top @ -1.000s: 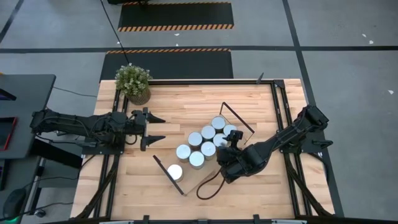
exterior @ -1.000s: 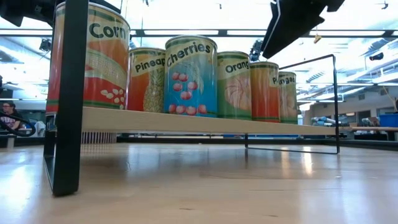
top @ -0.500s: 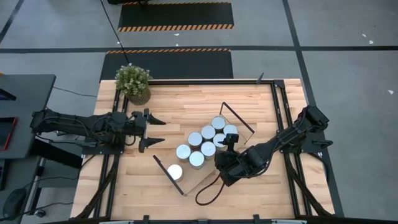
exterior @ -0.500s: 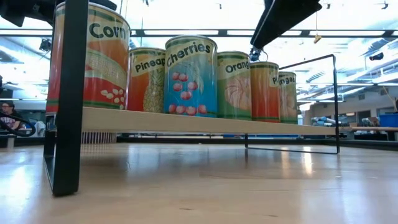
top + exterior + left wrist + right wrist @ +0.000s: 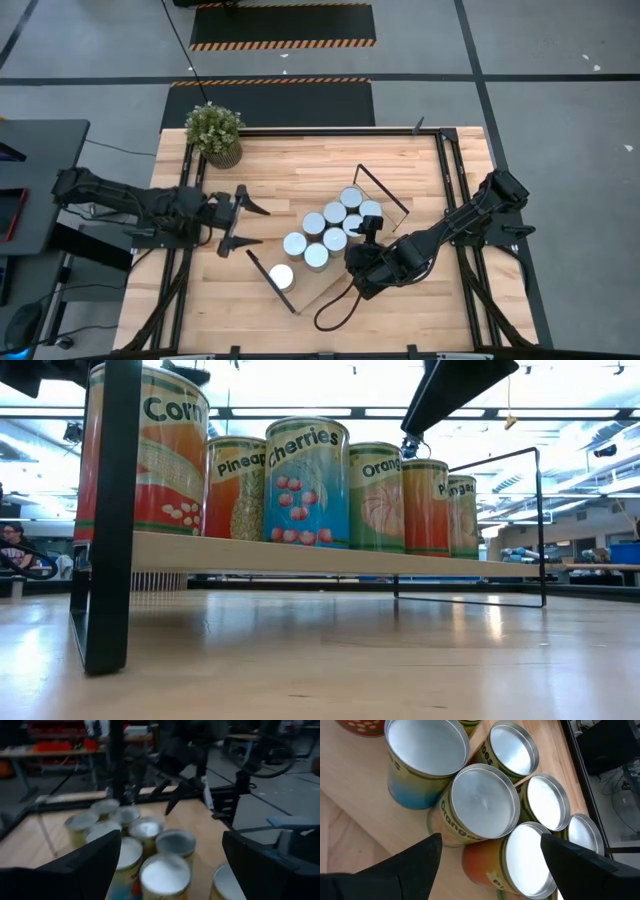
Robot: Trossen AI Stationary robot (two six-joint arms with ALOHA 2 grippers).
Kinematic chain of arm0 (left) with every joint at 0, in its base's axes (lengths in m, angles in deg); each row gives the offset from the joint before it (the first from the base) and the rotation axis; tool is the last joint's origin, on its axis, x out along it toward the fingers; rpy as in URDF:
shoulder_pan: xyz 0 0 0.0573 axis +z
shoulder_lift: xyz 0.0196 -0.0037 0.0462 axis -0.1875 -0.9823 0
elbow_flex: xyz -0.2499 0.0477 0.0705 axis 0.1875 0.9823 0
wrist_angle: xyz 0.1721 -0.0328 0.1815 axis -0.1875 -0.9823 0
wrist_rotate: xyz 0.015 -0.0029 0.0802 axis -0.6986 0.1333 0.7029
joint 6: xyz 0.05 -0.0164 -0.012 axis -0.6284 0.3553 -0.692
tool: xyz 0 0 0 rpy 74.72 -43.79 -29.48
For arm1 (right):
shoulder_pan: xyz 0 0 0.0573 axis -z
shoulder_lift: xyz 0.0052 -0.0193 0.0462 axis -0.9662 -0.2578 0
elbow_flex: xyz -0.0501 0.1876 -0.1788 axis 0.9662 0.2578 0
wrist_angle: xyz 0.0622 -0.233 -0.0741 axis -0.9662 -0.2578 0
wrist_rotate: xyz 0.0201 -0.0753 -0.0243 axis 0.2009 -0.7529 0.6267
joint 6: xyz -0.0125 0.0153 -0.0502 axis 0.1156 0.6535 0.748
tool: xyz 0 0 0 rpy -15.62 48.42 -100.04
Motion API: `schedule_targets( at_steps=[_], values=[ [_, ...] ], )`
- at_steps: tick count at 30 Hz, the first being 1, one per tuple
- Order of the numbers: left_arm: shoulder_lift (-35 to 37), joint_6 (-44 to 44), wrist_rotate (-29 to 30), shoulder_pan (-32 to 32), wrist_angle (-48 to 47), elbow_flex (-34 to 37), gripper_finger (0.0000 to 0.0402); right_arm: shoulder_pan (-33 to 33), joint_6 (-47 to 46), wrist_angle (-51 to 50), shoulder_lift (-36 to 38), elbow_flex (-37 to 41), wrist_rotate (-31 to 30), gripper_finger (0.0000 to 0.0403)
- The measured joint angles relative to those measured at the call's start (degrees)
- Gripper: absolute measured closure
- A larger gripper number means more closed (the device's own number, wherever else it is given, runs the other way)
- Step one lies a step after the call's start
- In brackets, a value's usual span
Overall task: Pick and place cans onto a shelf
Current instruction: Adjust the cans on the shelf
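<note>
From above, the shelf (image 5: 335,285) lies slantwise on the table (image 5: 300,160), and all nine cans (image 5: 323,222) stand on it: eight clustered toward its far end, one apart at the near end (image 5: 281,276). Every top is sealed, so no contents show. The left gripper (image 5: 243,226) hangs over bare table beside the cluster, fingers spread wide. The right gripper (image 5: 366,232) sits at the cluster's edge; its fingers cannot be judged here. A plant (image 5: 215,132) stands at the table's far left corner.

At table height, the cans stand upright in a row on the shelf board, labelled Corn (image 5: 145,455), Pineapple (image 5: 236,488), Cherries (image 5: 306,482) and Orange (image 5: 376,497), with two more behind.

The left wrist view shows spread fingers (image 5: 90,862) framing the cans, touching none.

The right wrist view looks down on closed lids, its fingers (image 5: 415,860) apart above them, gripping nothing.
</note>
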Motion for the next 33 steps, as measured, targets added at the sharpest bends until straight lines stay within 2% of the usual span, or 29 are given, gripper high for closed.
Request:
schedule_targets(
  at_steps=[8,11,14,18,21,24,28,33],
  values=[
    [-2.6,-4.1,0.0,-6.1,11.8,0.0,0.0046,0.0,0.4,-0.6,0.0,0.0,-0.6,0.0056],
    [-3.5,-4.4,0.0,-8.7,15.0,0.0,0.0046,-0.1,2.0,-1.6,0.0,0.0,-3.3,0.0056],
    [-4.3,1.1,-1.1,-11.5,15.2,-0.1,0.0046,-0.1,4.2,-1.7,0.0,0.0,-5.8,0.0056],
    [-5.6,10.5,-11.0,-16.3,13.7,-0.3,0.0046,-0.1,5.9,-1.7,0.0,0.0,-8.6,0.0056],
    [-6.8,14.1,-12.9,-22.5,15.0,-0.3,0.0046,-0.1,5.9,-1.6,0.0,0.0,-10.3,0.0056],
    [-8.0,14.3,-8.1,-29.6,16.8,-0.3,0.0046,-0.1,5.9,-0.4,0.0,0.0,-10.7,0.0056],
    [-10.9,14.2,2.5,-38.9,17.1,-0.3,0.0046,-0.3,5.7,0.7,0.0,0.0,-10.7,0.0056],
    [-18.3,18.4,15.9,-45.6,20.3,-0.3,0.0046,-0.3,3.3,1.0,0.0,0.0,-10.6,0.0056]
  ],
)
